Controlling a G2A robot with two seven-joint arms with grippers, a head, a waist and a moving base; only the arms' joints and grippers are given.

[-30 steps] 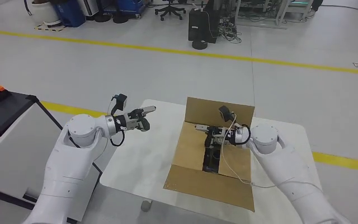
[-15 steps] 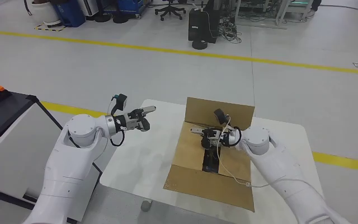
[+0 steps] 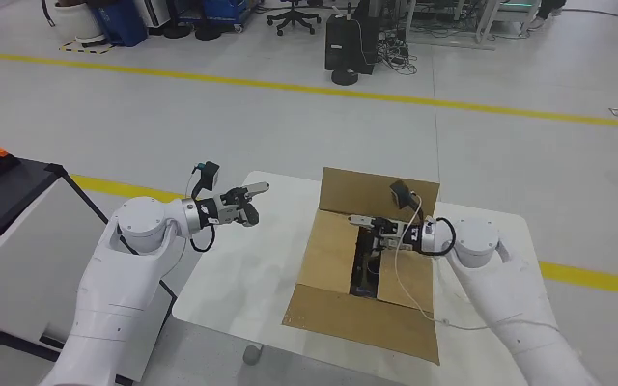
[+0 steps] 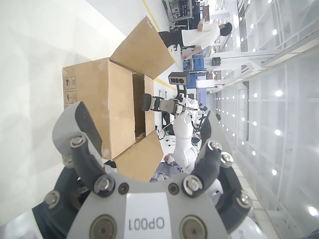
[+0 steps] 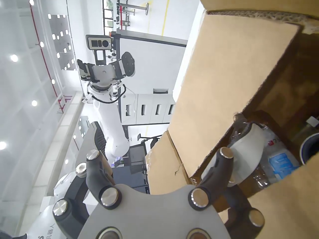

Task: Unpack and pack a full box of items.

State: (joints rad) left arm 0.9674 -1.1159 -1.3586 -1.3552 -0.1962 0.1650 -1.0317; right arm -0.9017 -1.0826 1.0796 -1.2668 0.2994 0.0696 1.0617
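Observation:
A brown cardboard box (image 3: 333, 253) stands on the white table (image 3: 241, 280) with its front and back flaps folded outward and its side flaps folded inward. My right gripper (image 3: 359, 222) hangs over the dark opening and is open. In the right wrist view one fingertip (image 5: 249, 135) is inside the box, and a flap (image 5: 224, 80) stands between the two fingers of the right gripper (image 5: 169, 140). A clear plastic bottle with a blue label (image 5: 281, 160) and a dark-rimmed round item (image 5: 310, 148) lie inside. My left gripper (image 3: 253, 198) is held above the table left of the box, open and holding nothing. Past the left gripper (image 4: 147, 128) I see the box (image 4: 94, 95).
A white cable (image 3: 415, 301) trails from the right wrist across the box's right flap. A dark cart (image 3: 29, 193) stands beside the table at the far left. The box takes up the table's middle, with bare tabletop to its left.
The right gripper slid a little left over the box opening and then came back right. The left arm stayed put.

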